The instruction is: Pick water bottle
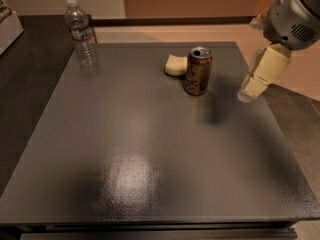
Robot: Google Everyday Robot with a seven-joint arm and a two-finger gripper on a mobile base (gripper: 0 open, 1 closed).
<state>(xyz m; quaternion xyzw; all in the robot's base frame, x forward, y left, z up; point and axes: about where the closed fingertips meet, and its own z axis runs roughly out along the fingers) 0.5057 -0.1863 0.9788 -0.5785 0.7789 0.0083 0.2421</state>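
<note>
The water bottle [81, 33] is a small clear ribbed bottle with a white cap and a white-and-red label band. It stands upright at the far left corner of the dark grey table [150, 149]. My gripper [248, 94] hangs from the grey arm [295, 14] at the upper right, its cream fingers pointing down over the table's right side. It is far to the right of the bottle and just right of the brown can. It holds nothing that I can see.
A brown drink can [197, 71] stands upright at the far middle of the table, with a yellow sponge [176, 65] touching its left side. A white box edge [9, 26] shows at the far left. Tan floor lies beyond the table.
</note>
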